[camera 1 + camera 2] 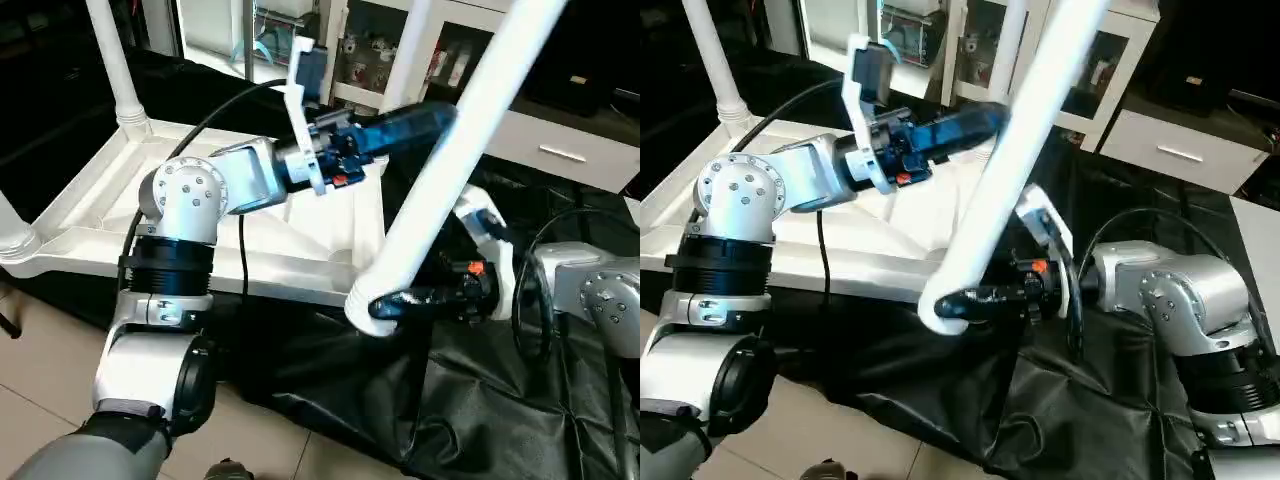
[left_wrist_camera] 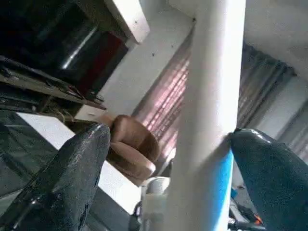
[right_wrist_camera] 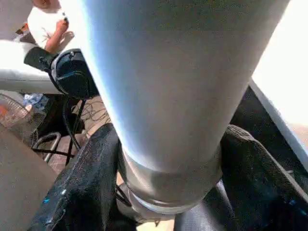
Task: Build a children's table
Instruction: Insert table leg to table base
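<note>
Cabinet [image 1: 560,120] behind tilted leg [image 1: 460,150]

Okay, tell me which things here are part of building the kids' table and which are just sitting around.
Part of the job:
- white tabletop, lying underside up
- leg in hand, right gripper shut around its thick end
- left gripper, open at that leg
- fitted leg standing in a corner socket

Just lying about:
- white cabinet
- black cloth

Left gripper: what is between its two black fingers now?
The white leg, in the left wrist view; one finger touches it, the other stands apart.
</note>
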Motion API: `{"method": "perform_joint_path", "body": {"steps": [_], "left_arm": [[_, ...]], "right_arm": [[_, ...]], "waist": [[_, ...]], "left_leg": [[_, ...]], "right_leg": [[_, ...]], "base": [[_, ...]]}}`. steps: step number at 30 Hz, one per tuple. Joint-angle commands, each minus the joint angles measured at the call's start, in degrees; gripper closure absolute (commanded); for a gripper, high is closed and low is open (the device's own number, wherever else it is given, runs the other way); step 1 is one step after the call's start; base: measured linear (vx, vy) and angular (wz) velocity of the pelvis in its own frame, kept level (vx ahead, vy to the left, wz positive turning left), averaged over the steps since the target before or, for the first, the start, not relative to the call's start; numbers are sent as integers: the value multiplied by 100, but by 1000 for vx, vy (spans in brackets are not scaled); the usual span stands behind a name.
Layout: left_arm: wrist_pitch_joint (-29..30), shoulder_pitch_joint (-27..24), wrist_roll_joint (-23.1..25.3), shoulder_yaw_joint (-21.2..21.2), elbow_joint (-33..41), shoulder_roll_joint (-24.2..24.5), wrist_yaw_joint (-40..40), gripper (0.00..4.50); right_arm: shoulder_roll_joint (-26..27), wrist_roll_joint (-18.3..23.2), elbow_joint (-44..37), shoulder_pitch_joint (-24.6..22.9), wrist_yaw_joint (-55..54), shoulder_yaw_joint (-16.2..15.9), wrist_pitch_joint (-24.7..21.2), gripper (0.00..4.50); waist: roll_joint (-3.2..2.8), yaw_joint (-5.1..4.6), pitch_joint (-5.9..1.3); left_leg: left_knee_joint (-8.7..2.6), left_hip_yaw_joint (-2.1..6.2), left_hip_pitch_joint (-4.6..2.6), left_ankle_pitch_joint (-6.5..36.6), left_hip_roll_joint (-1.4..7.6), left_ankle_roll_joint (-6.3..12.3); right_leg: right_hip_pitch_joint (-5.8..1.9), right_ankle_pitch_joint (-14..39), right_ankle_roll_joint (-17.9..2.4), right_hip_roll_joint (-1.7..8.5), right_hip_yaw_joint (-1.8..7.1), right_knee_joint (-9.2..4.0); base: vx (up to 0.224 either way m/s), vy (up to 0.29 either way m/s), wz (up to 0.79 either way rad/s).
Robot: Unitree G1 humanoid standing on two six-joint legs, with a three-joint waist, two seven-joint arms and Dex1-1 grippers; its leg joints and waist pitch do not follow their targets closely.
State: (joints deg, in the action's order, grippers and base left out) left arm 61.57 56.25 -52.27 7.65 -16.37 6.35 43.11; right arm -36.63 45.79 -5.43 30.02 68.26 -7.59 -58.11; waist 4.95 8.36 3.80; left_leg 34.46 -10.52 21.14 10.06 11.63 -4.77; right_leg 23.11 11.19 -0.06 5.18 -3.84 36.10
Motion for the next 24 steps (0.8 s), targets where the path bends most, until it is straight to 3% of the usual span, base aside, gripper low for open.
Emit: {"method": "perform_joint_path", "body": {"steps": [1, 5, 12, 24], "left_arm": [[85, -40, -35, -198, 184, -48, -26, 3], [-50, -213, 237, -531, 331, -17, 77, 3], [-335, -381, 627, -886, 480, 101, 210, 3], [-715, -201, 713, -304, -173, 21, -254, 103]], "right_arm": [[-110, -163, 25, 102, 72, -63, 75, 183], [-207, -609, 123, 135, -96, -454, 141, 183], [-239, -940, 158, 153, -130, -721, 320, 183], [-187, -1163, 260, 138, -168, -740, 547, 183]], "waist": [[56, 6, -422], [40, 0, -425], [13, -11, -439], [14, -5, -454]], "left_leg": [[-354, 20, -39, 495, 125, 28], [-361, 28, -34, 518, 124, -35], [-362, 33, -48, 546, 137, -55], [-346, 36, -48, 552, 124, -6]], "right_leg": [[-356, 462, -1208, 288, 243, -369], [-367, 593, -1110, 292, 246, -386], [-360, 475, -1103, 287, 247, -369], [-377, 276, -1241, 284, 241, -348]], "base": [[0, 0, 0], [0, 0, 0], [0, 0, 0], [0, 0, 0]]}}
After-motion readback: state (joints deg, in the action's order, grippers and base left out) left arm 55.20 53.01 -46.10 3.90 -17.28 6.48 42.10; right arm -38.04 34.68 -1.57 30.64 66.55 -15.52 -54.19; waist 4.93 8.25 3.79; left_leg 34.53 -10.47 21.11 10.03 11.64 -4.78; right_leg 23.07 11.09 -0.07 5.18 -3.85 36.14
